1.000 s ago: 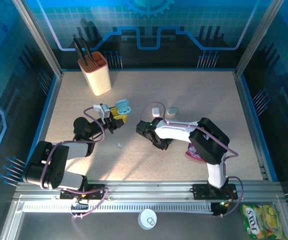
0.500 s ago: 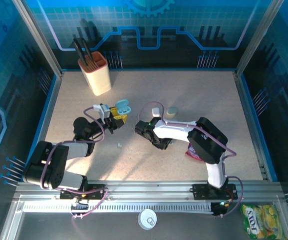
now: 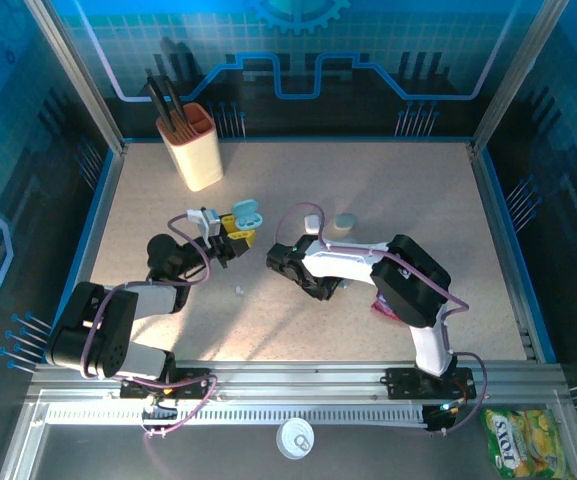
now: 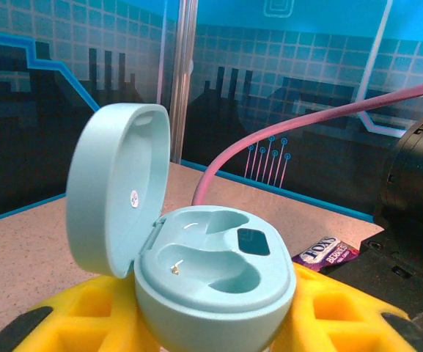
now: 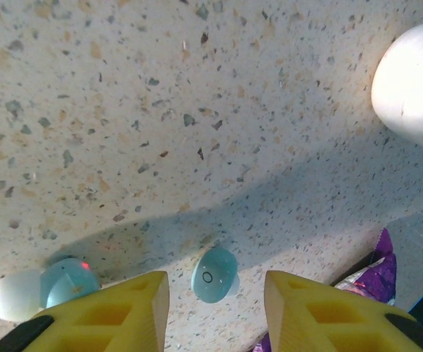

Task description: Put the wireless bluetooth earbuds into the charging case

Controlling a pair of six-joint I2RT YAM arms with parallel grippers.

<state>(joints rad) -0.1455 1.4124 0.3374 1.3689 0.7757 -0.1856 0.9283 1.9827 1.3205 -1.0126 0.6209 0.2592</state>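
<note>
Two arms reach over the speckled worktop. By its far left corner stands a cup holding dark tools. Right of that, left of the worktop's middle, the left gripper is clamped on the charging case. The case is a pale-blue pebble pinched at its base between yellow fingers, with its lid swung up on the left and its two wells facing up. Near the middle, the right gripper points down at the worktop with its jaws apart. One light-blue earbud sits in the gap, touching neither finger. A second earbud, blue with a white tip, lies just beside the outer face of one finger. Behind the right gripper sit a white case and, near it, a small round grey-green thing. A purple sweet packet lies partly under the right arm, toward the near edge
</note>
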